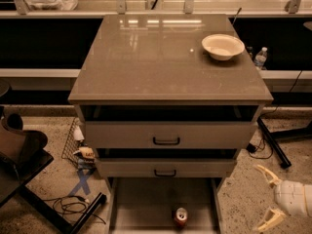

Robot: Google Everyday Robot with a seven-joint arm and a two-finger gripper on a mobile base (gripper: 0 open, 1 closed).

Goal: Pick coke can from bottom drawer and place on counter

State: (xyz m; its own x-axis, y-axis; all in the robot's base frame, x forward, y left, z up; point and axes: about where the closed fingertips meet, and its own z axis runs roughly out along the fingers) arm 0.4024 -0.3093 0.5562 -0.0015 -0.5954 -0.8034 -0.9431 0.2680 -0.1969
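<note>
step: reach | coke can (181, 217) upright on bottom drawer (141, 199) floor, near front | gripper (267, 197) low right of drawer, well apart, spread wide, empty | clear drawer wall; centre on can; close mid-height

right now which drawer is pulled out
The lowest grey tray drawer, holding the small red can; black-handled top drawer and middle drawer are pushed in. Cream end effector: open, lower right.
</note>
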